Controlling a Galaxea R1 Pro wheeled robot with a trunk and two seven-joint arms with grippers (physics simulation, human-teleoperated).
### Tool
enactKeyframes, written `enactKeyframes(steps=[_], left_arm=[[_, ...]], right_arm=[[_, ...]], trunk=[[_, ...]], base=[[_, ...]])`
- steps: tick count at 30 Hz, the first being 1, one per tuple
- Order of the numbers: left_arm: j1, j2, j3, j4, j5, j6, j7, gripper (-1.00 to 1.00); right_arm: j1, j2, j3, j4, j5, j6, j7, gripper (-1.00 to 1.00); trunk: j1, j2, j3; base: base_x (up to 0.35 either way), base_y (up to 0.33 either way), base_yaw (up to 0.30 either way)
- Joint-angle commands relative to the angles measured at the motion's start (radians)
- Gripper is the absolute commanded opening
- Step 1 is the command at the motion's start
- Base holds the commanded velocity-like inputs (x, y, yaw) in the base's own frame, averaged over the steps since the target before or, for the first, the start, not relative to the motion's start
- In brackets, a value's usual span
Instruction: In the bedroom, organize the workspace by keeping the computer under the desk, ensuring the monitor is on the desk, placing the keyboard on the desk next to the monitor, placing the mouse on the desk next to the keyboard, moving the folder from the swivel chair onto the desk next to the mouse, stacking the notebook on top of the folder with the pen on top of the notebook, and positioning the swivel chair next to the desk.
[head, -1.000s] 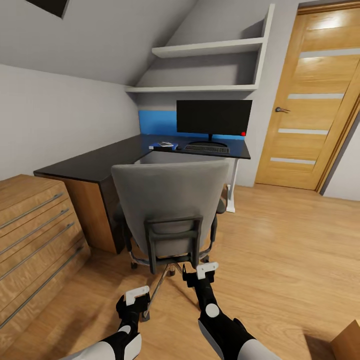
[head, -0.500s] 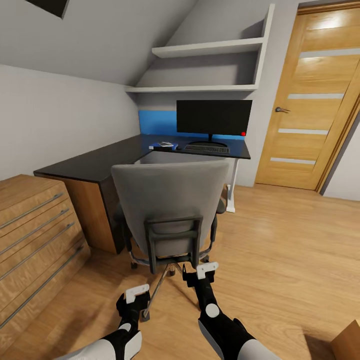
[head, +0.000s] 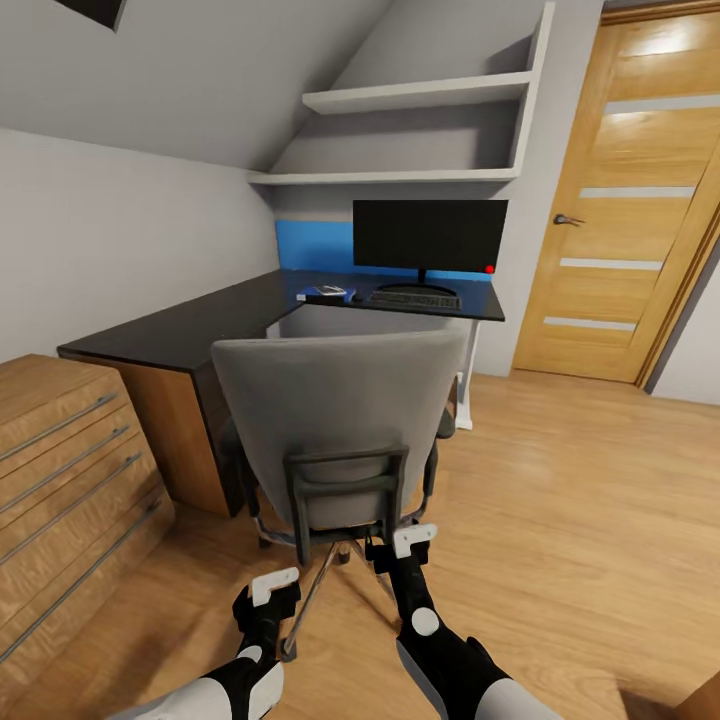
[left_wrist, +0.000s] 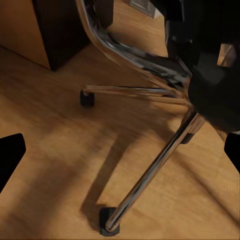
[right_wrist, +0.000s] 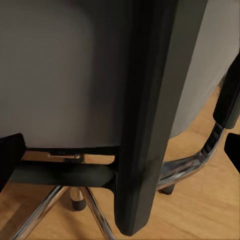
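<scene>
The grey swivel chair (head: 335, 420) stands with its back to me, in front of the black desk (head: 190, 325). On the desk's far end are the wide black monitor (head: 430, 235) and, in front of it, the keyboard (head: 413, 298). The small black mouse (head: 357, 296) lies to the keyboard's left. Beside it is the blue folder (head: 322, 297) with the pale notebook (head: 329, 289) on top. The pen is too small to make out. Whether the pale grey under the desk is the computer, I cannot tell. My left gripper (head: 272, 592) hangs open over the chrome base (left_wrist: 150, 170). My right gripper (head: 398, 548) is open just behind the chair's black back bar (right_wrist: 145, 115).
A light wooden drawer cabinet (head: 60, 480) with bar handles stands close at the left, beside the desk's near end. A wooden door (head: 630, 200) is at the right. Two white shelves (head: 420, 95) hang above the desk. Open wooden floor (head: 580, 470) lies to the chair's right.
The whole view has shifted: the camera has moved a little closer to the chair and desk. Both grippers keep their places in the picture and stay open.
</scene>
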Motion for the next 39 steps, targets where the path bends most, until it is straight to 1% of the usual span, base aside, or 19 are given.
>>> enactKeyframes(steps=[1,10,14,39], left_arm=[[-0.001,-0.001,0.003,-0.002,-0.011,-0.001,0.006,1.00],[-0.001,-0.001,0.003,-0.002,-0.011,-0.001,0.007,1.00],[-0.001,-0.001,0.002,-0.002,-0.011,-0.002,0.008,1.00],[-0.001,-0.001,0.003,-0.002,-0.011,-0.006,0.009,1.00]], right_arm=[[-0.001,0.000,0.007,0.002,-0.010,-0.006,-0.005,1.00],[-0.002,0.000,0.007,0.002,-0.010,-0.007,-0.006,1.00],[-0.002,0.000,0.007,0.002,-0.010,-0.007,-0.006,1.00],[-0.002,0.000,0.007,0.003,-0.012,-0.007,-0.006,1.00]], trunk=[[0.000,0.000,-0.001],[0.000,0.000,-0.001],[0.000,0.000,-0.001],[0.000,0.000,-0.001]], base=[[0.113,0.000,0.000],[0.036,0.000,0.000],[0.135,0.000,0.000],[0.321,-0.007,0.000]])
